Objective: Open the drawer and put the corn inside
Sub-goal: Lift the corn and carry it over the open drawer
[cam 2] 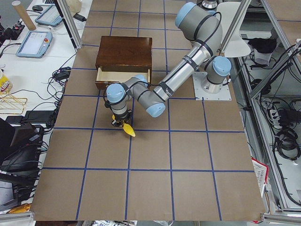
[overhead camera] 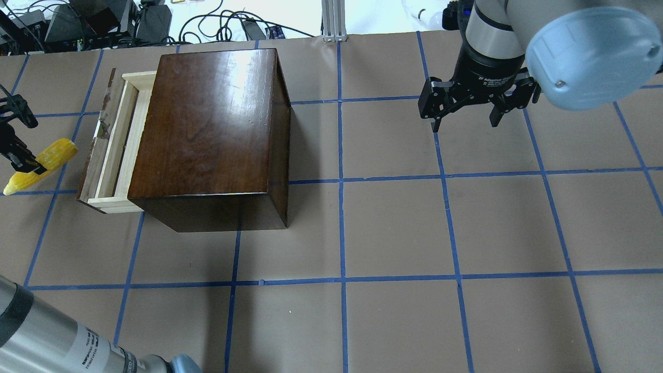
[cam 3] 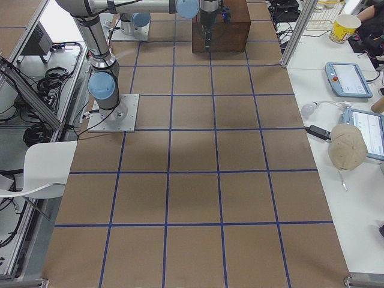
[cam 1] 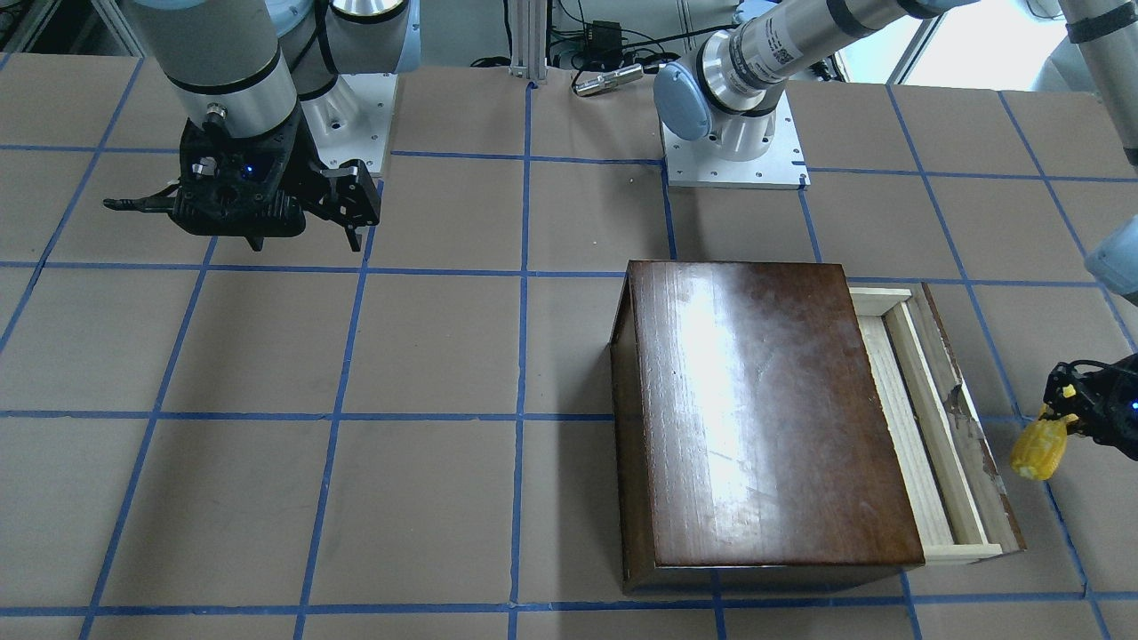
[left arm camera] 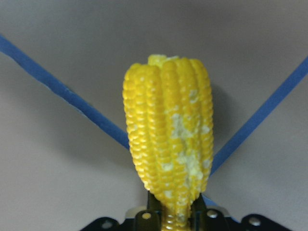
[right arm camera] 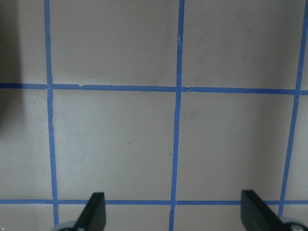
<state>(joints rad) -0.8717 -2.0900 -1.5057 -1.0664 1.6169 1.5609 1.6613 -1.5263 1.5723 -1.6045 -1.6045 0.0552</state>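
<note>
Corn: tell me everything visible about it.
The corn is a small bright yellow cob, plastic-looking, with bumpy kernel rows and some pale scuffed patches. The left gripper clamps it around its middle. It is tilted, outside the open drawer, beside its dark front panel and not touching it.

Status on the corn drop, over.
Drawer part open. Left gripper shut on corn, just outside its front. Right gripper open, far side. Drawer's front panel between corn and opening.

corn (overhead camera: 54,155) 1 | drawer (overhead camera: 116,150) 1 | box (overhead camera: 207,124) 1 | left hand (overhead camera: 30,165), right hand (overhead camera: 464,123): 2
</note>
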